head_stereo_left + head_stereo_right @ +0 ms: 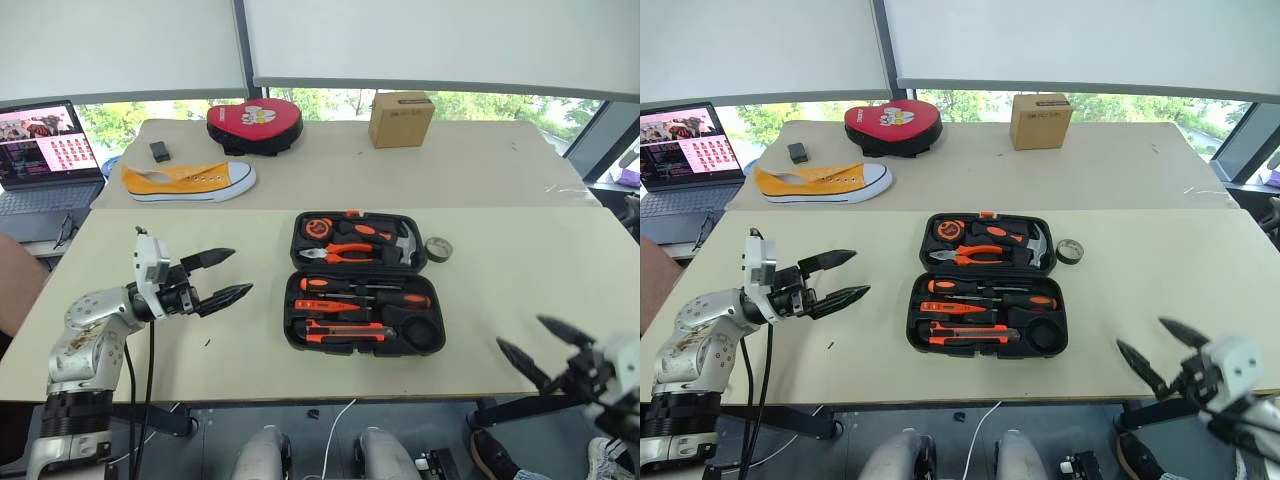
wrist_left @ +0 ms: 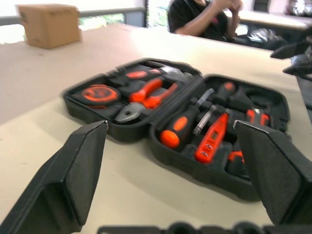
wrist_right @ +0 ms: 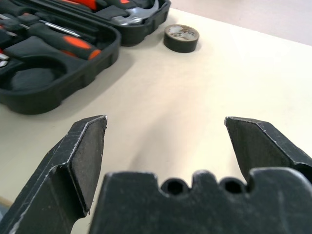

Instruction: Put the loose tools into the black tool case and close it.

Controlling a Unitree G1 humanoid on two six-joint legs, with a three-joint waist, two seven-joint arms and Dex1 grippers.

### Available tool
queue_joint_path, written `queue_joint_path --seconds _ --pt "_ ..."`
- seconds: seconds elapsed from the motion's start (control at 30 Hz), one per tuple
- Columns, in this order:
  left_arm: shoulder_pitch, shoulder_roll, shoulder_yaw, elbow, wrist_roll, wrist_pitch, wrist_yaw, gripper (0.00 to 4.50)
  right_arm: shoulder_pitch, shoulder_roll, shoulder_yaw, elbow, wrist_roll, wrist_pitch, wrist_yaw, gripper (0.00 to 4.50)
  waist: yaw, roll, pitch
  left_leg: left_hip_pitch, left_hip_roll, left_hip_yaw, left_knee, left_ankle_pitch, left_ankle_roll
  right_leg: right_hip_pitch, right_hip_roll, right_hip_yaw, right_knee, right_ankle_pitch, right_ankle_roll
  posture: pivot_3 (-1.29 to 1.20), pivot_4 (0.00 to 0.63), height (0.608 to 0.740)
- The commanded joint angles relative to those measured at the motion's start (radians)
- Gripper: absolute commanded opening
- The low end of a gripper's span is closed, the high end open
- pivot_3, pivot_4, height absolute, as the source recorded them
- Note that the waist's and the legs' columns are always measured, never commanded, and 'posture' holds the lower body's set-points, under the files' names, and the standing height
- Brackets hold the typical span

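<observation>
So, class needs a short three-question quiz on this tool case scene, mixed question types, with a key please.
1. True or false: the case lies open.
2. Which tool still lies on the table outside the case? A knife, B tape roll, C pliers.
3. Fill in: both the left gripper and the right gripper are ___.
Key: 1 true; 2 B; 3 open.

The left gripper (image 1: 224, 276) is showing two black, wedge-shaped fingers (image 2: 78, 170) with faceted, pointed tips, fixed to a white block on a scuffed silver-grey forearm trailing black cables. The right gripper (image 1: 1158, 348) is wearing the same black fingers (image 3: 83, 151) on a white housing, its black base showing round holes.
</observation>
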Motion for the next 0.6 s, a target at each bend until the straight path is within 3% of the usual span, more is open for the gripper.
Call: queue_joint_path --seconds 0.03,0.13,0.23,0.43,0.6 --pt "-0.007 -0.018 -0.028 -0.08 -0.028 0.03 0.031 4.46 -0.202 -0.167 0.112 0.069 -0.042 0.154 0.061 4.5 -0.001 -0.001 0.0 0.0 0.0 0.0 0.0 0.0 0.0 0.0 0.0 0.0 0.0 0.0 0.0 0.0 0.15 0.74" --pt "-0.015 -0.039 -0.052 -0.092 -0.013 0.024 0.056 4.46 -0.4 -0.247 0.231 0.175 -0.071 0.221 0.125 4.5 0.0 -0.001 0.001 0.0 0.0 -0.001 0.0 0.0 0.0 -0.001 0.002 0.0 0.0 0.0 0.0 0.0 0.15 0.74" --pt "-0.022 -0.052 -0.083 -0.095 0.008 0.004 0.062 4.46 -0.699 -0.278 0.446 0.38 -0.209 0.24 0.239 4.5 -0.003 -0.002 0.002 -0.001 0.0 -0.001 -0.003 0.0 0.0 -0.002 0.004 -0.001 0.001 0.0 0.0 0.0 0.15 0.74" --pt "-0.054 -0.065 -0.125 -0.087 0.018 -0.009 0.056 4.46 -1.149 -0.178 0.756 0.828 -0.496 0.139 0.358 4.5 -0.005 -0.002 0.002 -0.011 -0.002 0.001 -0.004 0.001 -0.001 -0.014 0.004 0.0 0.001 0.0 0.0 0.0 0.15 0.74" --pt "-0.068 -0.075 -0.139 -0.075 0.023 -0.024 0.062 4.46 -1.301 -0.089 0.836 1.087 -0.589 0.014 0.403 4.5 0.0 -0.002 0.003 -0.012 -0.002 0.001 -0.004 0.001 -0.001 -0.014 0.003 -0.001 0.0 0.0 0.0 0.0 0.15 0.74"
